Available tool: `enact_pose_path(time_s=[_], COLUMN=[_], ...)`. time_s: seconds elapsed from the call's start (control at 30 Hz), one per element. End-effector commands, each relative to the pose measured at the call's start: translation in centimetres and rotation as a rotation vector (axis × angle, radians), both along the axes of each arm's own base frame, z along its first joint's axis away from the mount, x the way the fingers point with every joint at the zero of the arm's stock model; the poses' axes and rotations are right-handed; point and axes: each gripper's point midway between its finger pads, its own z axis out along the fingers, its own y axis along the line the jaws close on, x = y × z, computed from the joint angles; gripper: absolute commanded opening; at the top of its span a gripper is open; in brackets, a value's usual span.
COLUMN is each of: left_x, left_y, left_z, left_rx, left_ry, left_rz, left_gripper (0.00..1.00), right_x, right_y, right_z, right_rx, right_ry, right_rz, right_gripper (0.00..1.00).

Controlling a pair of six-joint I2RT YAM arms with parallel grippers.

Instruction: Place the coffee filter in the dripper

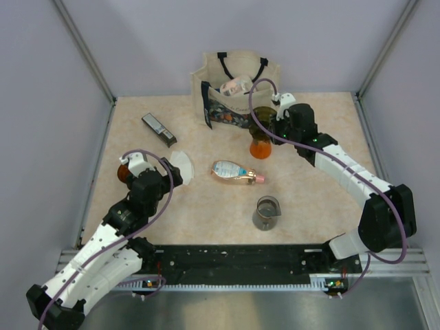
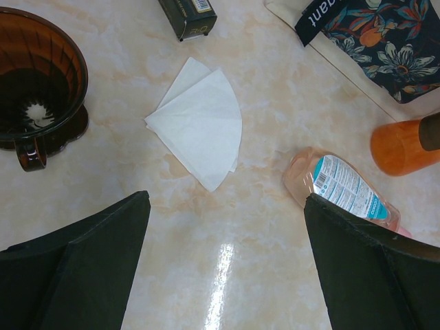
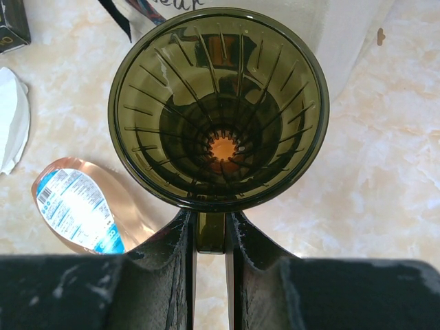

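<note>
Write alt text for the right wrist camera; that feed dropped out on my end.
The right claw is shut on the handle of a dark ribbed dripper, seen straight from above, with orange showing through its centre hole. A pink bottle lies to the left, and the edge of the white paper filter shows at the far left.

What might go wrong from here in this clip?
The coffee filter lies flat on the table, so the open left gripper may crumple it or miss it.
The right gripper holds the olive dripper only by its narrow handle; it might twist when the filter goes in.
The bottle lies close beside the left gripper and might get bumped.
</note>
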Motion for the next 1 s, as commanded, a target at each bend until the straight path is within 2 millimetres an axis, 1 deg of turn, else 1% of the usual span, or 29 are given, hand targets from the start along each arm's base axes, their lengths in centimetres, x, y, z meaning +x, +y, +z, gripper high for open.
enact_pose_path(time_s=[0.0, 0.07, 0.13, 0.23, 0.4, 0.47, 0.63, 0.7, 0.8, 0.83, 0.97], left_x=[0.4, 0.4, 0.3, 0.3, 0.3, 0.3, 0.1, 0.1, 0.0, 0.0, -0.1], left_y=[0.1, 0.1, 0.3, 0.2, 0.1, 0.2, 0.1, 0.2, 0.3, 0.3, 0.2], left_z=[0.8, 0.8, 0.8, 0.9, 0.9, 0.9, 1.0, 1.0, 1.1, 1.2, 1.3], left_rx=[-0.004, -0.006, -0.004, -0.009, -0.01, -0.012, -0.017, -0.019, -0.017, -0.022, -0.025], left_ry=[-0.034, -0.036, -0.035, -0.039, -0.036, -0.035, -0.035, -0.035, -0.034, -0.036, -0.033], left_rz=[0.01, 0.009, 0.013, 0.013, 0.007, 0.01, 0.007, 0.011, 0.012, 0.012, 0.009], left_gripper=[0.99, 0.99, 0.99, 0.99, 0.99, 0.99, 0.99, 0.99, 0.99, 0.99, 0.99], right_x=[0.8, 0.8, 0.7, 0.5, 0.4, 0.5, 0.5, 0.3, 0.1, 0.0, -1.0], right_y=[0.4, 0.2, 0.0, -0.1, -0.2, -0.2, -0.2, -0.1, -0.3, -0.4, -0.6], right_z=[2.4, 2.5, 2.7, 2.9, 3.5, 3.9, 4.5, 4.7, 5.5, 5.8, 7.3], right_rx=[0.054, 0.049, 0.047, 0.05, 0.061, 0.069, 0.08, 0.084, 0.095, 0.099, 0.124], right_ry=[-0.057, -0.059, -0.061, -0.065, -0.075, -0.084, -0.096, -0.099, -0.116, -0.121, -0.156], right_rz=[-0.002, -0.013, -0.02, -0.021, -0.028, -0.032, -0.037, -0.035, -0.043, -0.043, -0.036], right_gripper=[0.0, 0.01, 0.05, 0.16, 0.28, 0.35, 0.48, 0.57, 0.86, 0.99, 0.99])
